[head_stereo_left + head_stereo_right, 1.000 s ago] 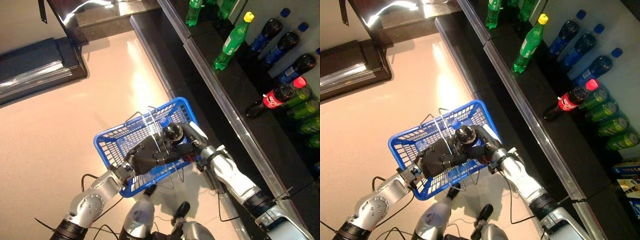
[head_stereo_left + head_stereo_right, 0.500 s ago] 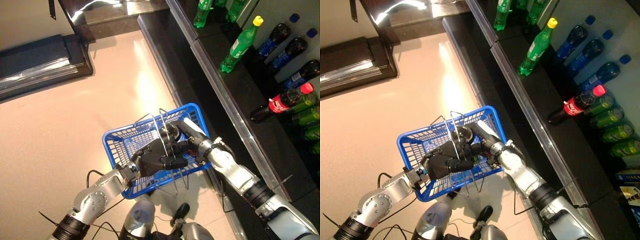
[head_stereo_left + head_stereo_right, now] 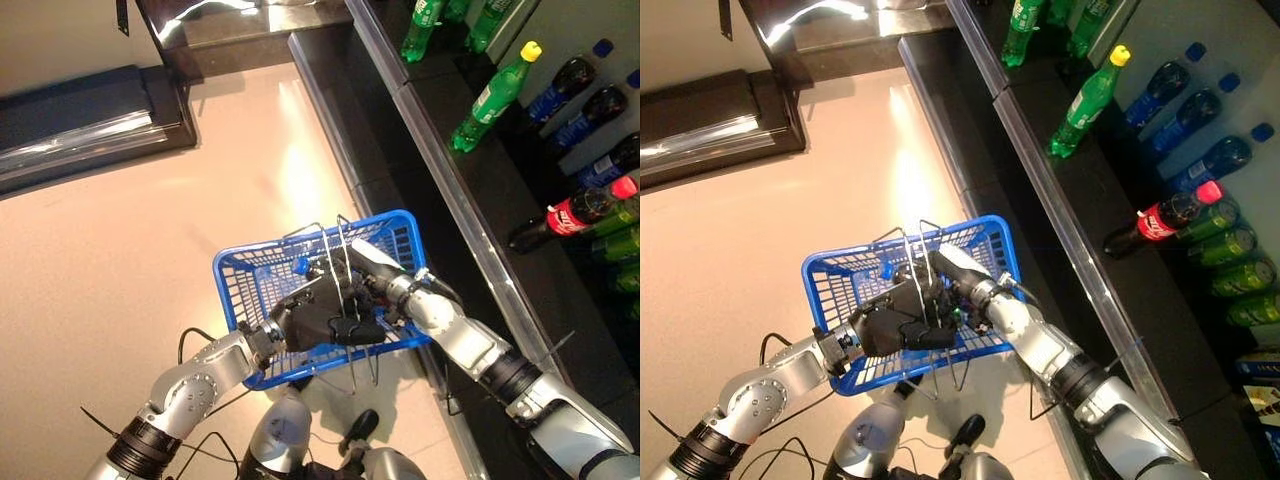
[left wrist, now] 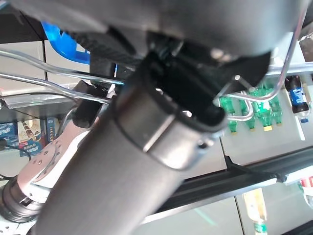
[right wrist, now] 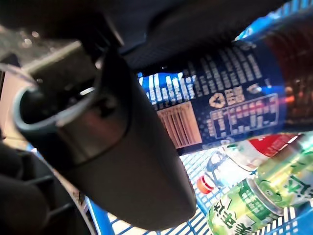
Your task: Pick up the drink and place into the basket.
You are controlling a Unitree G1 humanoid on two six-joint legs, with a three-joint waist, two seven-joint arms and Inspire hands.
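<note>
The drink is a dark cola bottle (image 5: 234, 93) with a blue label and a blue cap (image 3: 300, 267). My right hand (image 3: 375, 283) is shut on it, and in the right wrist view the thumb (image 5: 127, 161) lies across the label. Hand and bottle are low inside the blue wire basket (image 3: 262, 252). The bottle lies tilted, with its cap toward the basket's left side. My left hand (image 3: 315, 318) is shut on the basket's metal handles (image 4: 259, 98) and holds the basket above the floor.
A green can (image 5: 249, 200) and a red-capped bottle (image 5: 215, 178) lie in the basket. To the right is a dark shelf with a green yellow-capped bottle (image 3: 492, 95), blue-capped cola bottles (image 3: 570, 80) and a red-capped cola bottle (image 3: 578, 210). A dark stand (image 3: 90, 120) sits at far left.
My right hand has gone deeper into the basket with the bottle, whose cap has swung toward the basket's left. The whole picture has shifted a little, so the camera moved.
</note>
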